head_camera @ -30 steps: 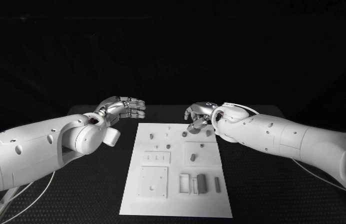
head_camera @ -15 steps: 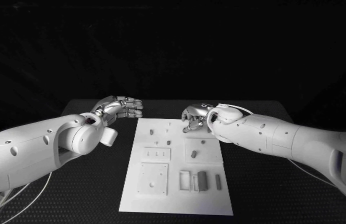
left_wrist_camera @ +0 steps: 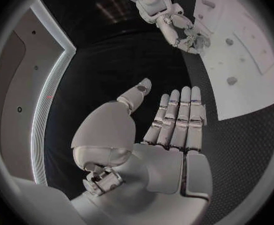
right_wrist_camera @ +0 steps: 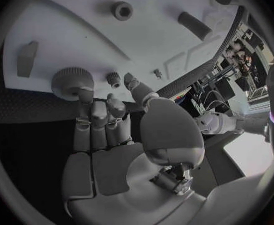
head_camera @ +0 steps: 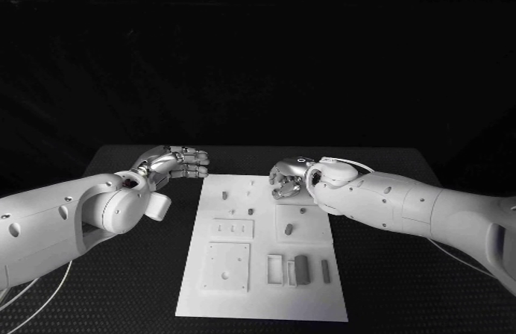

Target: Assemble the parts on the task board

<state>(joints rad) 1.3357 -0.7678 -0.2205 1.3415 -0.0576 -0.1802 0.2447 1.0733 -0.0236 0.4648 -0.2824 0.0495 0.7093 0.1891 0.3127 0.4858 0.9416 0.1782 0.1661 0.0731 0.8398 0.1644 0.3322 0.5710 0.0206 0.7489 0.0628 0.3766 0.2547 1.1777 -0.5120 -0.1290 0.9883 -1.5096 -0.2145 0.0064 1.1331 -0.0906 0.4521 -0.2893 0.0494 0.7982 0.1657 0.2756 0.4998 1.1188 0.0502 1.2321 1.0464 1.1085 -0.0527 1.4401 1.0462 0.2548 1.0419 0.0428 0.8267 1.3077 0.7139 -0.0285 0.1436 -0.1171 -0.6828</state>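
The white task board (head_camera: 258,297) lies in the middle of the black table, with small grey parts standing in it. My right hand (head_camera: 287,180) hovers low over the board's far edge, fingers curled downward. In the right wrist view its fingertips (right_wrist_camera: 84,94) touch a round knurled part (right_wrist_camera: 71,79) near the board's edge, and the thumb tip lies beside a small knurled part (right_wrist_camera: 114,78). Nothing is plainly pinched. My left hand (head_camera: 177,161) is off the board's far left corner; its fingers (left_wrist_camera: 177,115) are straight and side by side, the thumb apart, holding nothing.
On the board stand short pegs (head_camera: 225,195) and an oval part (head_camera: 288,230). Nearer lie a square plate (head_camera: 228,267) and upright slotted pieces (head_camera: 301,269). A hex-holed part (right_wrist_camera: 122,9) and a cylinder (right_wrist_camera: 193,25) lie further along the board.
My right hand has shifted a little near the board's far edge, and its fingers have stayed curled in. The left hand has barely shifted.
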